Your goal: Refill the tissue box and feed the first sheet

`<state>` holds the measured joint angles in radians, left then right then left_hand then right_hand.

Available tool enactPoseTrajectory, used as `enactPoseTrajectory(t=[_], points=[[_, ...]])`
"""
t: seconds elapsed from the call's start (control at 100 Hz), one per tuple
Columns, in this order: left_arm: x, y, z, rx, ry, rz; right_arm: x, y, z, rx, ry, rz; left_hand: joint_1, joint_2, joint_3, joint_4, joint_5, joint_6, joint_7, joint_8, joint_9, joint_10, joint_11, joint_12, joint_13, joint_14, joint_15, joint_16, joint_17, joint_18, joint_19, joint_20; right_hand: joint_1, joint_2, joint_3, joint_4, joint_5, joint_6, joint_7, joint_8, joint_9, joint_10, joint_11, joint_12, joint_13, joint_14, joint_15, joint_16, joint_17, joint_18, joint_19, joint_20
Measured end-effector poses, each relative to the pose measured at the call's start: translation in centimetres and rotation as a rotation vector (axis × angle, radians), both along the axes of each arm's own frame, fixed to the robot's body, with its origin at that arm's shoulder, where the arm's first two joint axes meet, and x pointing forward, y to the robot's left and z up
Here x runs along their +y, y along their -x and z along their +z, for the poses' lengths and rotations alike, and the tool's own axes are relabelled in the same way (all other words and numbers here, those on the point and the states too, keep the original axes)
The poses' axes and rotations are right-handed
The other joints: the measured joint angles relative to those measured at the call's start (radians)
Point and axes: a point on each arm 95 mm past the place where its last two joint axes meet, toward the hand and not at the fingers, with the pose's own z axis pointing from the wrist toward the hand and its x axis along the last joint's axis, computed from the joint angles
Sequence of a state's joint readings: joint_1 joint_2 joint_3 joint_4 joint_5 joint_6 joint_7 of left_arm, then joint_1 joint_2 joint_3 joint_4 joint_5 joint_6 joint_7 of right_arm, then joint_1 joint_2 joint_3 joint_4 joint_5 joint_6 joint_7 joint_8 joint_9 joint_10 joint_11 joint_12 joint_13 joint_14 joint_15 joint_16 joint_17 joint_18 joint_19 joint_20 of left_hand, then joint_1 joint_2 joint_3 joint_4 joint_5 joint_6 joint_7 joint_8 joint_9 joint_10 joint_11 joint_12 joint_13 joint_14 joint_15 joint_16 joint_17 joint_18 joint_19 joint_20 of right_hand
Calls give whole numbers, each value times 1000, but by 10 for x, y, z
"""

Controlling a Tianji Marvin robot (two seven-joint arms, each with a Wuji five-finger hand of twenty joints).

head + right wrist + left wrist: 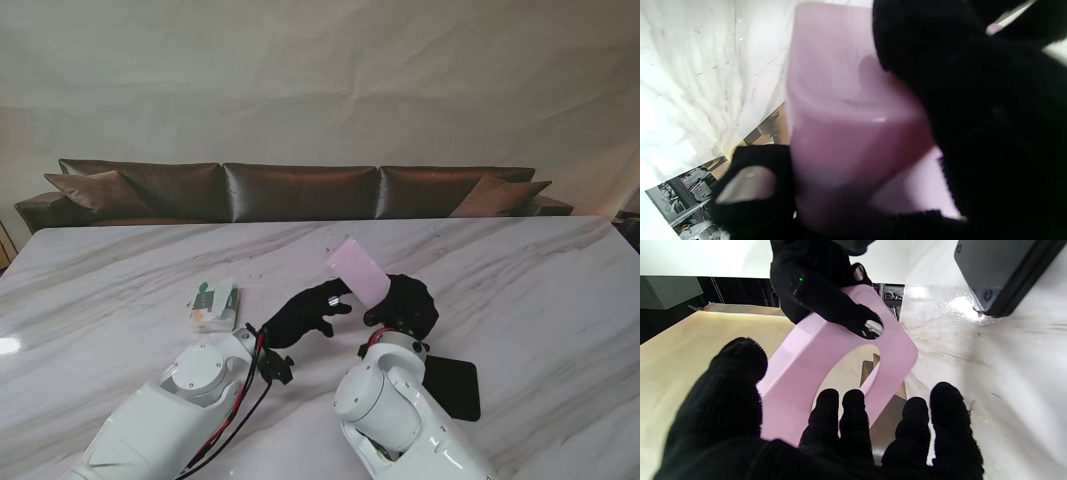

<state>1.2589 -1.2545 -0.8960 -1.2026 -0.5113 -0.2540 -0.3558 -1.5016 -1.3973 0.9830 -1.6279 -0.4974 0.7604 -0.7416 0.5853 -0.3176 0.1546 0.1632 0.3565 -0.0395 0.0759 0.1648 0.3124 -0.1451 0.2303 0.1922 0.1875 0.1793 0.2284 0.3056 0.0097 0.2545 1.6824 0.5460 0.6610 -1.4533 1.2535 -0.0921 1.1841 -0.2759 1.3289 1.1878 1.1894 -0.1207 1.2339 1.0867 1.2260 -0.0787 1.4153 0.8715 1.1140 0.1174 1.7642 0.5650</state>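
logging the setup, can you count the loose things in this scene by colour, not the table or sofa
pink: 1, the tissue box cover, held off the table by the right hand
green and white: 1, the tissue pack on the table
black: 1, the flat base beside the right arm
total: 3

A white marble table (520, 290) with grey veins carries the things. A small green-and-white pack of tissues (213, 305) lies flat on its left part. A flat black slab (452, 386) lies on the right part, nearer to me, well apart from the pack.
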Motion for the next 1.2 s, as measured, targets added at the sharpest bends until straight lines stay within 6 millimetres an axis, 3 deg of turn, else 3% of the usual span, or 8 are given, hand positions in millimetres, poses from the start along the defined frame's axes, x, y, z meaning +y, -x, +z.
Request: enactPoseTrajectory(t=[0.02,0.04,0.13,0.26,0.43,0.98,1.2], points=[[1,0,-1,1,-5,2,0,0,0,0,1,-2,0,0,0,0,12,-1,8,0,2,32,-14,-1,1,5,0,0,-1,0,0,4,0,14,0,0,0,0,0,0,0,0,0,0,0,0,1,-4,0,5,0,0],[2,0,-2,3,-10,3,-1,0,0,-1,1,-5,0,0,0,0,21,-1,9,0,-7,96,-25,-2,1,8,0,0,-1,0,0,5,0,16,2,0,1,-1,1,0,0,0,0,-4,-1,0,-5,-8,0,5,0,0],[9,1,-6,13,-27,13,-3,-2,2,-10,7,-13,1,3,0,0,50,-1,33,4,-3,120,-25,-3,25,15,11,14,-1,0,0,10,1,16,3,0,1,-9,7,0,0,0,0,-4,-1,0,-5,-6,1,5,0,0],[13,1,-10,23,-34,13,-4,-3,5,-17,17,-14,13,10,0,0,116,-1,75,40,104,122,4,23,116,23,39,65,24,0,0,36,1,16,3,0,1,-10,8,0,0,-1,0,-4,-1,0,-5,-6,1,5,0,0],[16,1,-11,20,-54,12,-3,-8,4,6,121,47,14,10,0,0,127,0,85,44,137,124,31,43,130,24,61,89,37,0,0,48,1,22,3,0,1,-10,9,2,0,-1,0,-4,-1,0,-5,-6,1,5,1,-1],[45,24,23,-47,-108,102,-13,-64,-28,153,388,178,24,49,-12,0,250,1,159,78,286,134,98,85,257,32,130,142,98,0,0,68,1,50,0,0,-2,-22,9,25,0,-9,0,-4,-1,-2,-6,-18,1,5,1,-13],[56,28,27,-60,-151,170,-13,-74,-41,188,404,268,25,59,-12,0,271,1,170,90,312,135,113,95,267,32,140,163,105,0,0,76,1,111,-44,0,-28,-43,9,41,-15,-33,0,5,-1,-13,-42,-31,-11,5,0,-17]])
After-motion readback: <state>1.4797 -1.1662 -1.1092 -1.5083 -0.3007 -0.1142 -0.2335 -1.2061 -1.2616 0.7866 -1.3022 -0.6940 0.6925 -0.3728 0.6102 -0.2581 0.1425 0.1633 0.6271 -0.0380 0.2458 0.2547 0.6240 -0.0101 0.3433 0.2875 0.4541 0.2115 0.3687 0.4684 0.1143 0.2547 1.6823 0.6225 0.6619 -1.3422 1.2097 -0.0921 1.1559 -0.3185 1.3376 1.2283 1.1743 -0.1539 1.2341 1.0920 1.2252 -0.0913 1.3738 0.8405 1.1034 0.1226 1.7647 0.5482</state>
